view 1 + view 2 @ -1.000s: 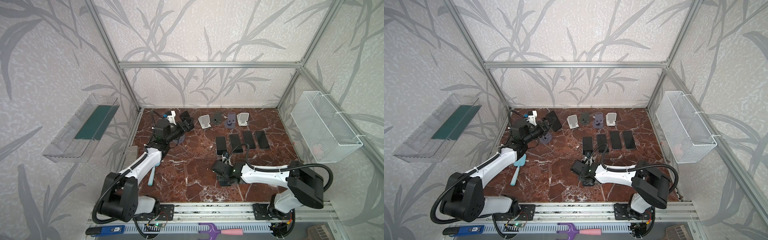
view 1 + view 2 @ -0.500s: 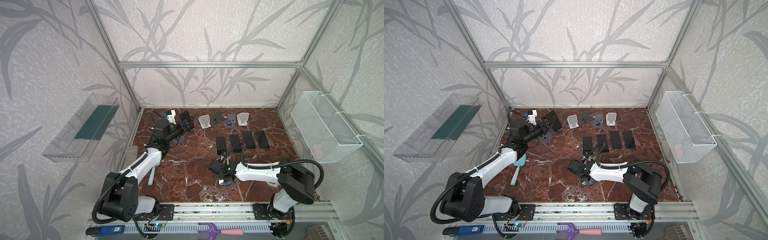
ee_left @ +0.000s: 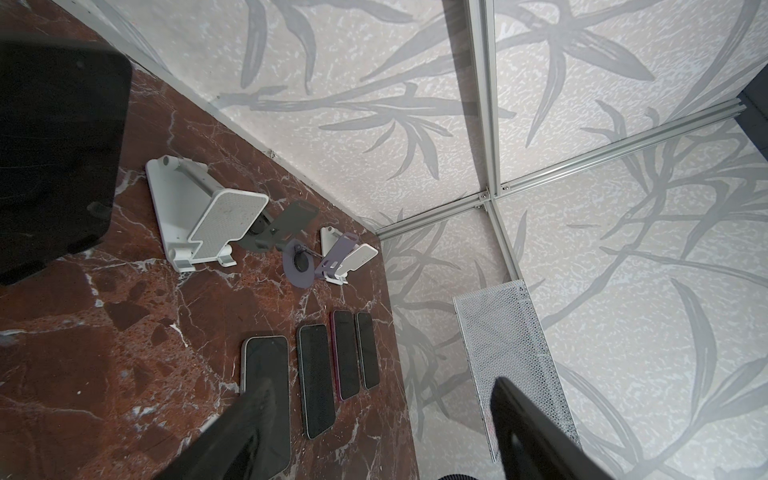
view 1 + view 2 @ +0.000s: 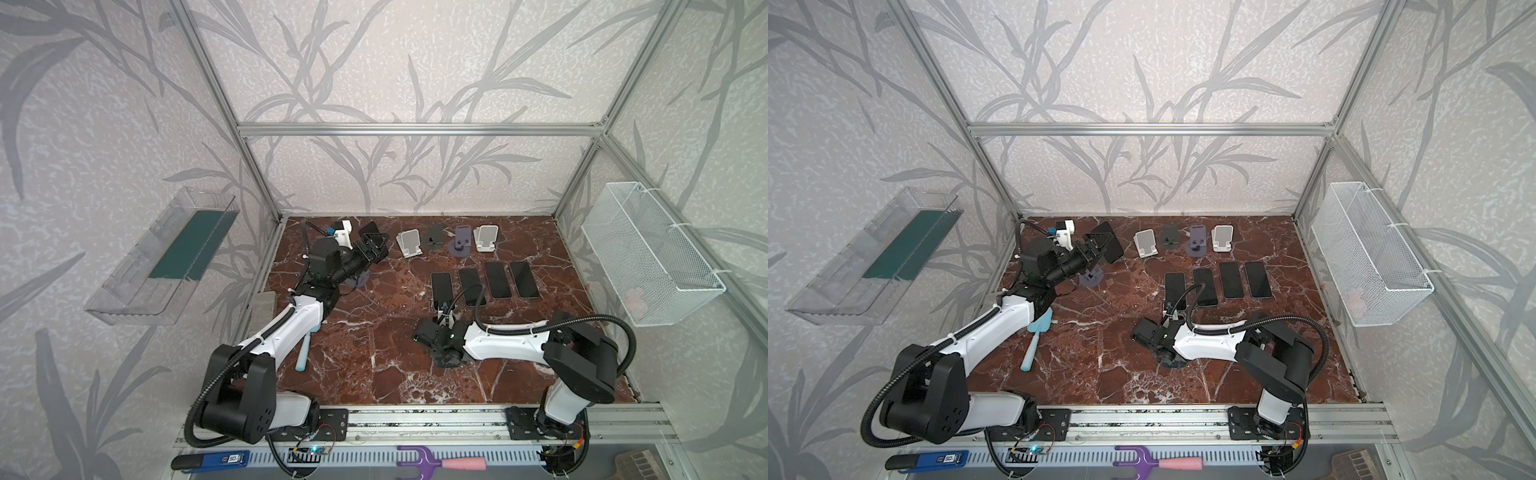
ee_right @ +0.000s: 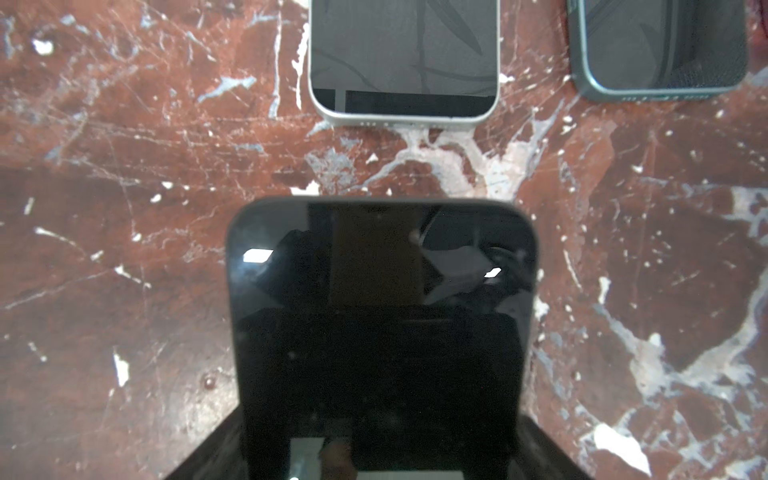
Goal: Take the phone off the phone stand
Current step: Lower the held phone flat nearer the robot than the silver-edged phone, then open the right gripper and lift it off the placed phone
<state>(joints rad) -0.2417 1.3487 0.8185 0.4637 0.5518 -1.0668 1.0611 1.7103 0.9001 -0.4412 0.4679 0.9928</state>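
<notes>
Black phone (image 5: 382, 332): screen up, raised off the bench (image 4: 374, 365) near its middle. Its far end lies apart from the near end of the leftmost in a row of four phones (image 4: 498, 279), which lie flat side by side. No stand base shows under it in either top view; whether the phone rests on one cannot be told. Right fingers (image 5: 208, 453): one along each long edge of the black phone; whether they press it or stand just clear cannot be told. Second dark phone (image 4: 1109, 246): tilted, at the back left, above a grey-violet round-based stand (image 4: 1093, 277). Left fingers (image 3: 249, 436): spread, nothing between them, the second dark phone off to one side. Containers: white wire basket (image 4: 615, 232) on the right wall, holding one pale pink item (image 4: 635, 296); clear tray (image 4: 124, 307) on the left wall, holding a dark green sheet (image 4: 191, 245). Back row: white stand (image 4: 409, 243), dark grey stand (image 4: 434, 237), purple stand (image 4: 462, 241), second white stand (image 4: 486, 237). Right arm (image 4: 507, 347): low, stretched from the front right to the middle, wrist turned down. Left arm (image 4: 286, 328): reaching from the front left to the back left corner, a light blue scoop (image 4: 1038, 336) beside its forearm. Bench: red-brown marble, white veins. Walls (image 4: 415, 62): pale, grey leaf pattern, aluminium frame.
</notes>
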